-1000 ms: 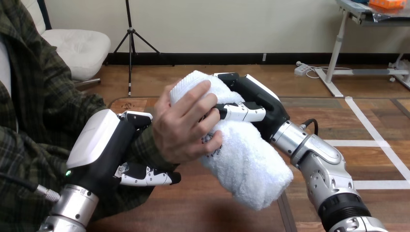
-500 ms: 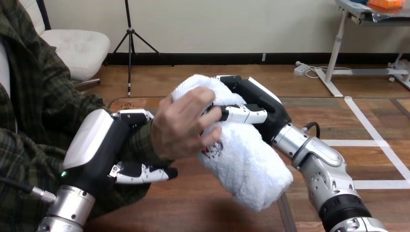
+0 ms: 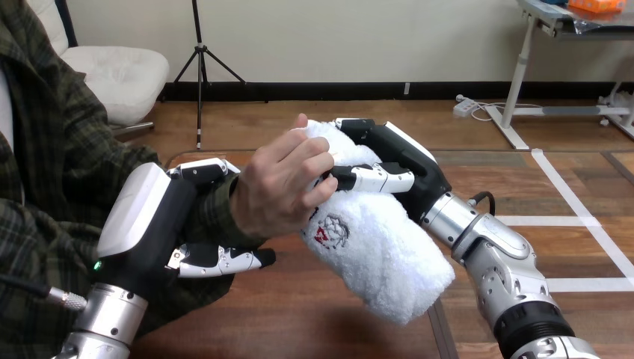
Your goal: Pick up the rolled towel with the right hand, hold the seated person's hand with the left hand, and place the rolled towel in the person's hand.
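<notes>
Towel (image 3: pixel 374 247) tilted, axis upper-L to lower-R, held by right hand (image 3: pixel 407 161).

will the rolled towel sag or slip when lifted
Probably not floppy: the rolled towel holds its roll shape with its lower end unsupported. Its fluffy pile should resist slipping. Likely light: the right hand and the person's hand grip only its top.

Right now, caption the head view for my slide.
Right hand and the person's hand both grip the rolled towel while the left hand opens beside the person's forearm.
</notes>
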